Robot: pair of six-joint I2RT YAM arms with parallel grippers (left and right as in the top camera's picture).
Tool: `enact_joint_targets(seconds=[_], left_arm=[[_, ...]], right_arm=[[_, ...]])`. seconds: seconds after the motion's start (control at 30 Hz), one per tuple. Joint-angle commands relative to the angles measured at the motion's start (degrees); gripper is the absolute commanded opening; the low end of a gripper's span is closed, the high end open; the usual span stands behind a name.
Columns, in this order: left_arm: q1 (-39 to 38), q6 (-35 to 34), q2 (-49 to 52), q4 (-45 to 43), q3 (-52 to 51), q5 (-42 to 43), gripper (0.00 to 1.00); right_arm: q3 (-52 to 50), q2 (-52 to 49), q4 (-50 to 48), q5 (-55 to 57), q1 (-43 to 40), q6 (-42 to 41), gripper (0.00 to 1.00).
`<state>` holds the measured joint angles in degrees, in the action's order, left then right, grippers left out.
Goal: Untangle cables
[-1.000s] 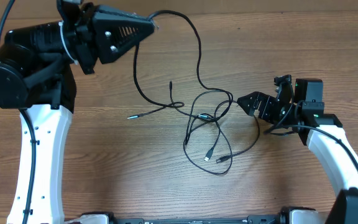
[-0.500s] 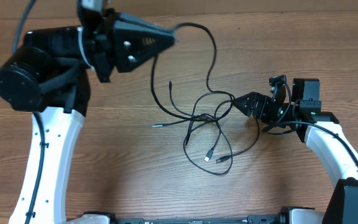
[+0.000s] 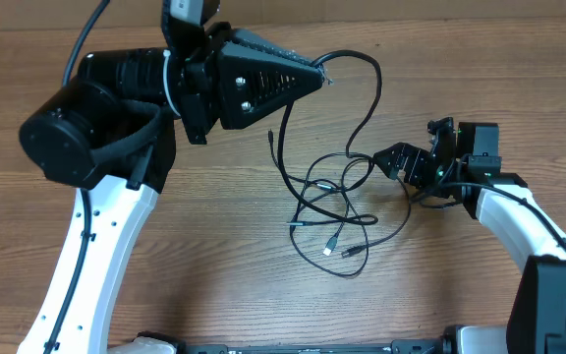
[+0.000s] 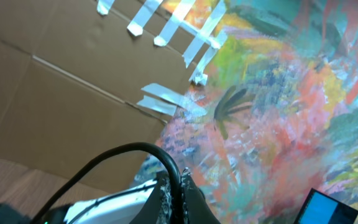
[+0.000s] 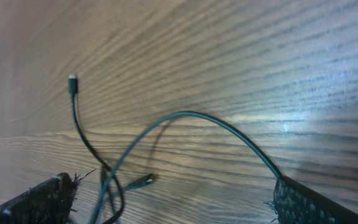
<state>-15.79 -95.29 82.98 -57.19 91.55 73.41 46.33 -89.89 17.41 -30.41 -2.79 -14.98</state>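
Observation:
The cables are thin black cords lying in a loose tangle on the wooden table at mid-right, with small plug ends at the front. My left gripper is raised above the table and shut on one cable strand, which arcs up from its tip and drops to the tangle. My right gripper is low at the tangle's right edge, open, with a cable strand arching between its fingers. Another plug end lies beyond them.
The large black left arm hangs over the table's left and middle. The white right arm lies along the right side. The left wrist view faces upward at cardboard and a colourful painted surface.
My left gripper has moved right with its cable strand, dragging the left strands and a plug end on the table to the right toward the tangle. My right gripper has barely moved.

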Motion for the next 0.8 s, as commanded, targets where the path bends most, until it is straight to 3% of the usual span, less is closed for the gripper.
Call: enact_joint_targets(seconds=[0.0,0.37,0.5,0.67,0.77], left_arm=[[-0.87,-1.18,-1.79,-0.31,4.28,-2.21,0.04],[1.7,3.04,-1.7,0.92,8.74,0.79,0.04],[1.97,6.14,-1.66,3.72,8.74,5.29,0.04],[1.97,12.52,-1.55,6.36,8.72,17.31,0.04],[1.99,13.94,-1.33,6.32,8.28,17.14,0.04]], right_arm=[[-0.28,-2.08,-0.5,0.92,1.53,0.09,1.0],[-0.28,-3.37,0.42,-1.97,1.81,0.09,1.0],[-0.28,-3.34,-1.16,-11.34,1.81,0.33,1.0],[-0.28,-3.34,-6.62,-26.77,1.81,0.28,1.0],[-0.28,-3.34,-9.7,-36.48,1.81,0.28,1.0]])
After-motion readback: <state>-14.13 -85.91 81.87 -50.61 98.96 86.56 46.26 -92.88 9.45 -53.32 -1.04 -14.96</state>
